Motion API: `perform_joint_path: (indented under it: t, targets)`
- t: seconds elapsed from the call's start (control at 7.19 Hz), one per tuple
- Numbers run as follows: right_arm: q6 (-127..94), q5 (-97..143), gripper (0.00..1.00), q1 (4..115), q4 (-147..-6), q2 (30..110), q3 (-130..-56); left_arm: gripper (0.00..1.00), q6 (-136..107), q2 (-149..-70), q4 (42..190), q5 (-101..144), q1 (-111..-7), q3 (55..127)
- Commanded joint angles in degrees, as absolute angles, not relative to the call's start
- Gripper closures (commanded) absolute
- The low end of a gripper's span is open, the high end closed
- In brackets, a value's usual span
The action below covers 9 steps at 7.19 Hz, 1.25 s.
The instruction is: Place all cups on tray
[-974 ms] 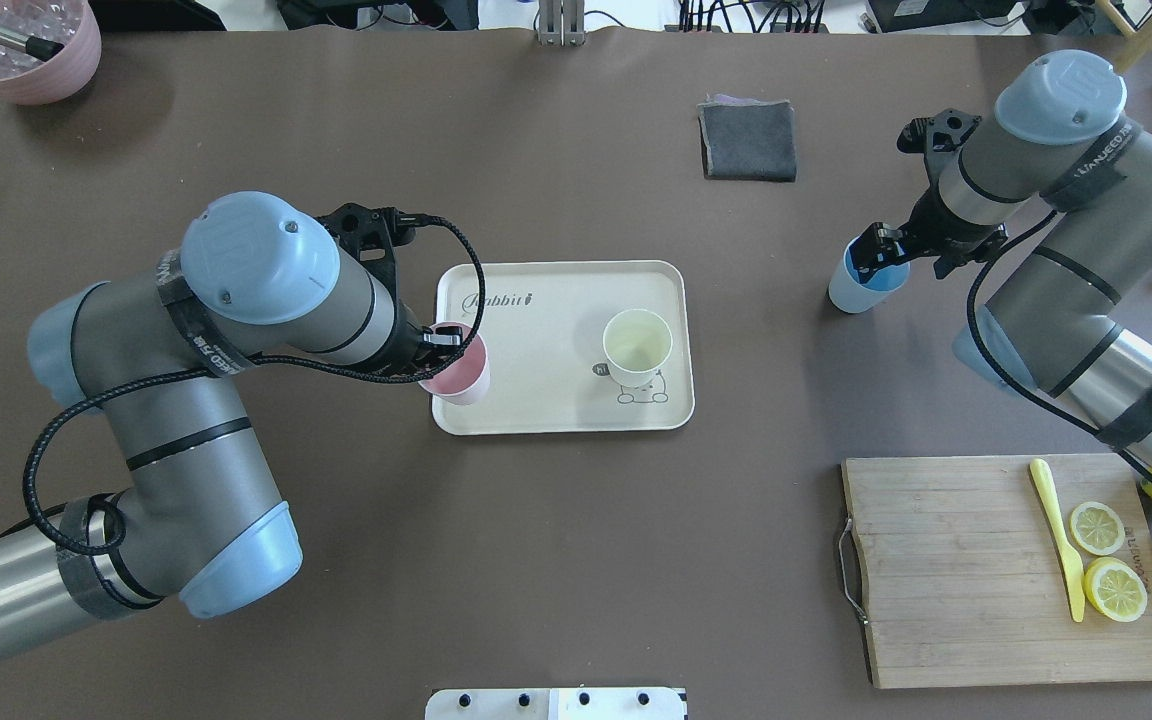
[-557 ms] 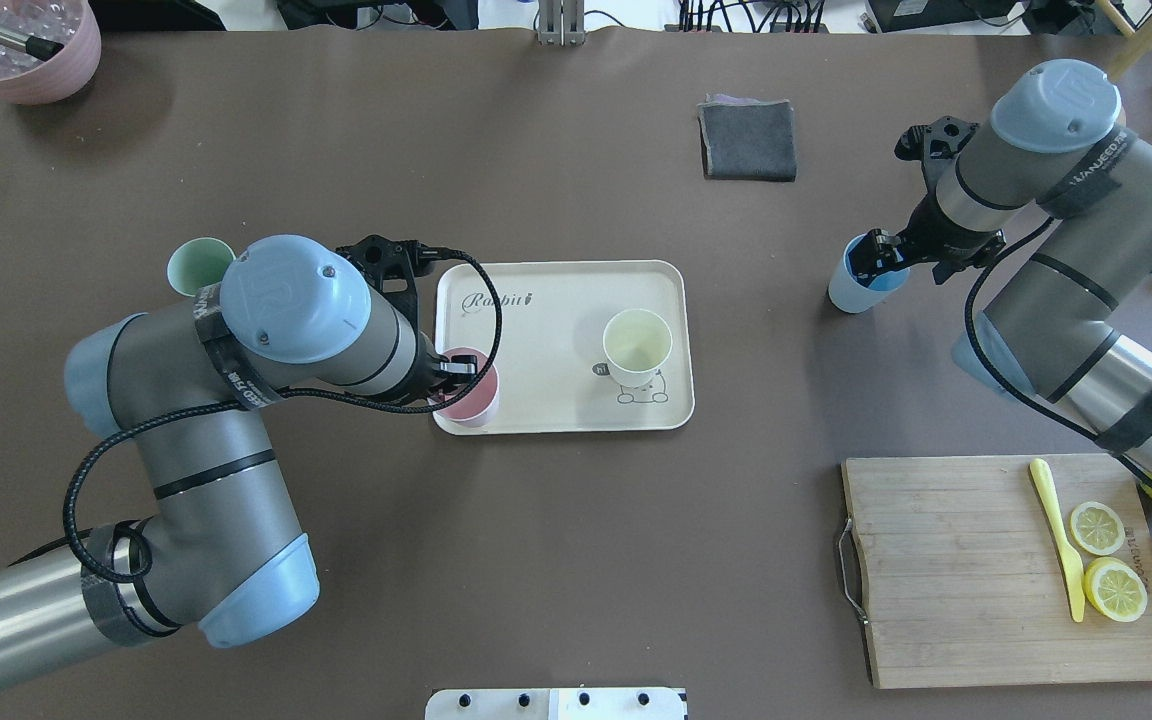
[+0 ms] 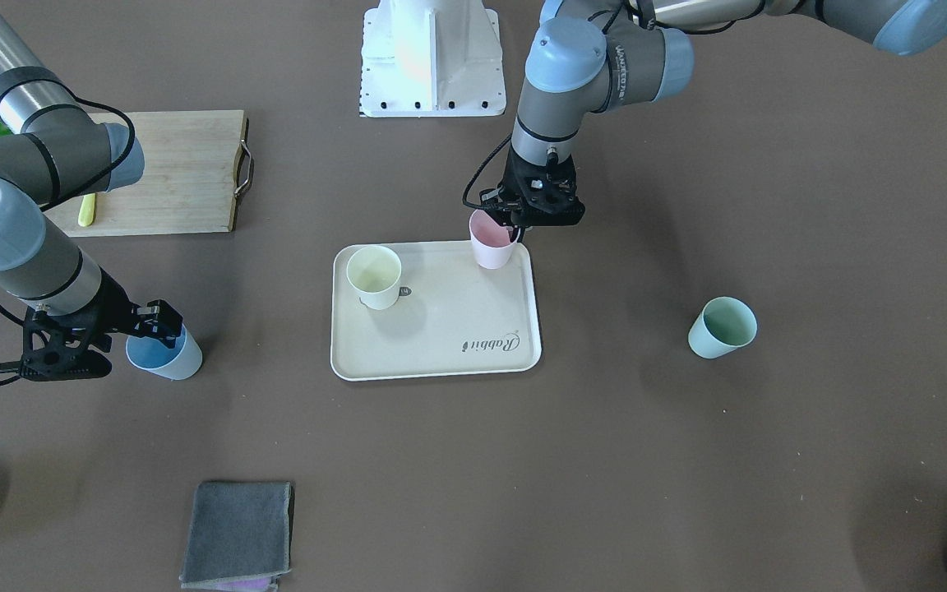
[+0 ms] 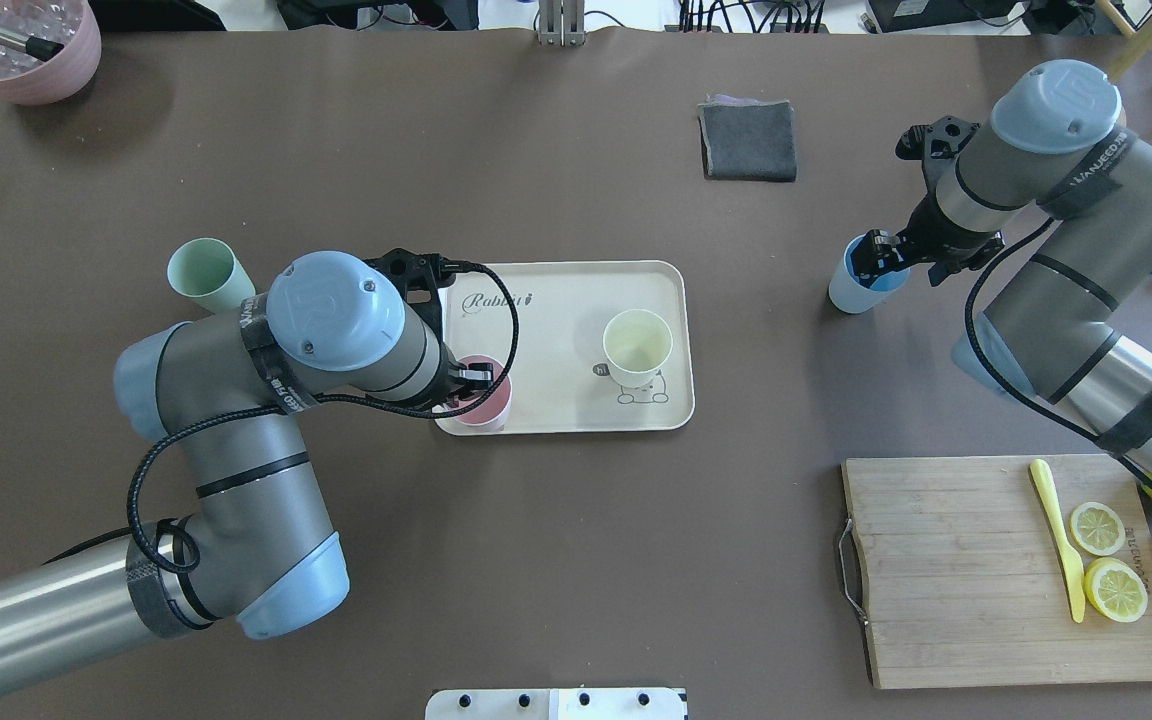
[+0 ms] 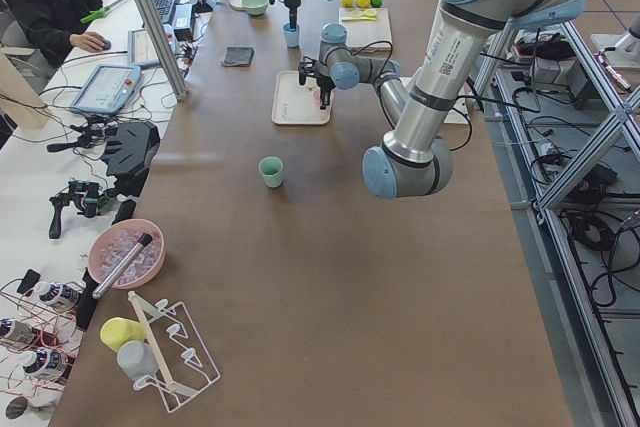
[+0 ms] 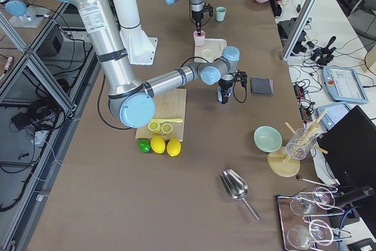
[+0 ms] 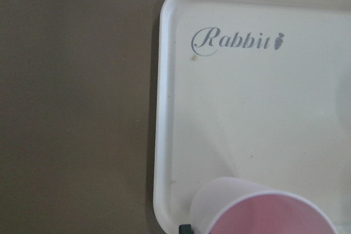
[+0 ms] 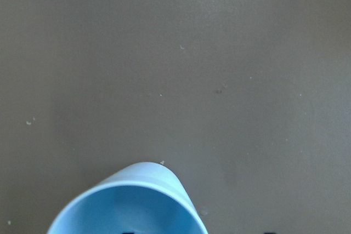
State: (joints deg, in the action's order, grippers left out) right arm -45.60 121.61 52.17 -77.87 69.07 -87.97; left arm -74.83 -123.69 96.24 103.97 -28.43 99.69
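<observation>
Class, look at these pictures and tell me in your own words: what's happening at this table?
Two robot arms are collecting cups onto the tray. The left gripper holds the pink cup by its rim at the tray's corner; the yellow cup already stands on the tray. The right gripper is at the blue cup's rim, out on the table; whether it has closed is unclear. The mint cup stands alone, untouched.

A brown worktop (image 4: 576, 560) is seen, on which a cream tray (image 4: 556, 300) is set centrally, a mint cup (image 4: 201, 275) left, a blue cup (image 4: 851, 290) and grey cloth (image 4: 748, 140) far right, a cutting board (image 4: 946, 580) near right.
</observation>
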Motion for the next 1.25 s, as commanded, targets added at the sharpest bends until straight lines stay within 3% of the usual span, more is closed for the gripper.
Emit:
perform_joint_path:
  t: [0.0,0.14,0.28,0.42,0.56,1.11]
  targets:
    - [-45.88,120.42,0.99,51.68,-77.87,68.73,-87.89,1.00,-74.79,-124.10,99.03,103.45,-28.48,97.66]
    - [-45.88,120.24,1.00,51.59,-77.87,68.38,-87.98,1.00,-74.79,-124.10,99.75,103.45,-28.48,97.12]
    - [-45.97,120.23,1.00,51.42,-77.87,68.03,-87.98,0.73,-74.79,-124.10,99.84,103.45,-28.48,96.95]
    - [-46.05,120.41,1.00,51.42,-78.05,67.51,-88.50,0.16,-74.62,-124.19,99.84,103.45,-28.65,96.94]
    - [-46.66,121.02,1.00,52.11,-78.39,66.28,-88.59,0.03,-74.36,-124.19,99.84,103.45,-29.00,97.55]
    - [-47.55,125.33,1.00,54.49,-87.15,59.61,-91.83,0.03,-68.50,-122.10,98.53,109.85,-37.68,102.20]
